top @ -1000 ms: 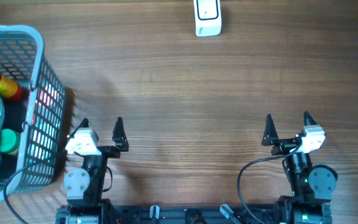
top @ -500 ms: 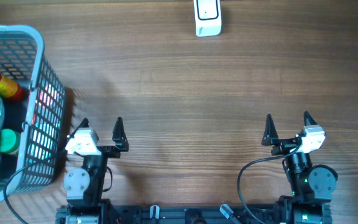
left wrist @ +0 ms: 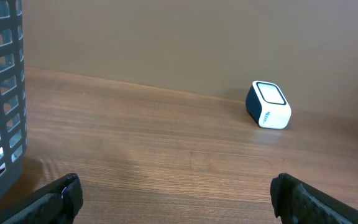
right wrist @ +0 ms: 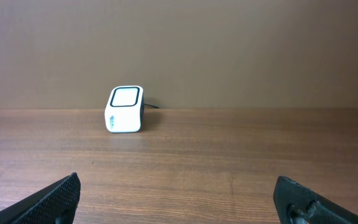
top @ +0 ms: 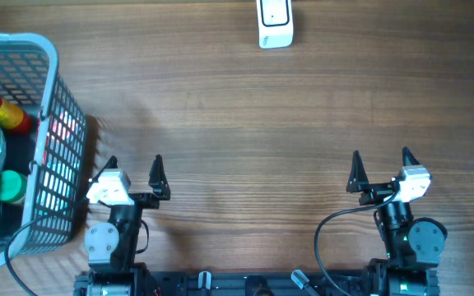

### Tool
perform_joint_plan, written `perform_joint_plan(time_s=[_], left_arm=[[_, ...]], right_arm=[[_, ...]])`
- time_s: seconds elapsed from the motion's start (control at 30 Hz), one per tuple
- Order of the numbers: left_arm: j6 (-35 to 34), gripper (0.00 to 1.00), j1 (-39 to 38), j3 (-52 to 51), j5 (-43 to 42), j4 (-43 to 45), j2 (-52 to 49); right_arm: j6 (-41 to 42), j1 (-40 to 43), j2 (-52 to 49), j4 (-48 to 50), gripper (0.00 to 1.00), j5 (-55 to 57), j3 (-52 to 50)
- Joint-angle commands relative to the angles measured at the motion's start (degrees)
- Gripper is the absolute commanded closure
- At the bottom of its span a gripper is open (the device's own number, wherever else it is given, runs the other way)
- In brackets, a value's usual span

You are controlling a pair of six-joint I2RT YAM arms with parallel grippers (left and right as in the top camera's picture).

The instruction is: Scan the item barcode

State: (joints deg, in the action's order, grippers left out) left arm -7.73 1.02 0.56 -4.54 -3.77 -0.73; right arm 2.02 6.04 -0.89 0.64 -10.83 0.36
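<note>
Left claw and right claw wide open, empty, near six o'clock, white scanner at twelve, basket at nine

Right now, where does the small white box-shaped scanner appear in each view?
Overhead: small white box-shaped scanner at the top edge, just right of centre.
Left wrist: scanner right of centre, far side.
Right wrist: scanner left of centre.
Shared landmark: the brown wooden table beneath it.

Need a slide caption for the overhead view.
Open, empty left gripper and right gripper; basket at left, scanner at far edge.
</note>
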Motion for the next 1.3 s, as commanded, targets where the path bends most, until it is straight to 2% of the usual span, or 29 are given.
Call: perform_joint_plan(time_s=[0.0,0.67,0.83,1.0,1.13,1.27], left_arm=[[1.11,0.00,-0.11,-0.20,0.52,-0.37,0.35],[1.29,0.00,-0.11,-0.20,1.46,0.52,0.35],[1.25,0.00,-0.11,1.27,-9.18,3.85,0.35],[1.33,0.00,-0.11,10.73,-7.65,-1.79,-1.03],[4.98,0.00,-0.11,25.20,-4.74,-11.56,-9.38],[7.65,0.00,-0.11,42.86,-1.77,-23.06,-23.87]], right_arm=[[-0.52,-0.24,0.35,0.11,0.00,0.98,-0.04],[-0.55,-0.24,0.35,0.11,0.00,0.98,-0.04],[-0.55,-0.24,0.35,0.11,0.00,0.98,-0.07],[-0.50,-0.24,0.35,0.11,0.00,0.98,-0.07],[-0.55,-0.24,0.35,0.11,0.00,0.98,-0.04],[-0.52,-0.24,0.35,0.11,0.00,0.96,-0.04]])
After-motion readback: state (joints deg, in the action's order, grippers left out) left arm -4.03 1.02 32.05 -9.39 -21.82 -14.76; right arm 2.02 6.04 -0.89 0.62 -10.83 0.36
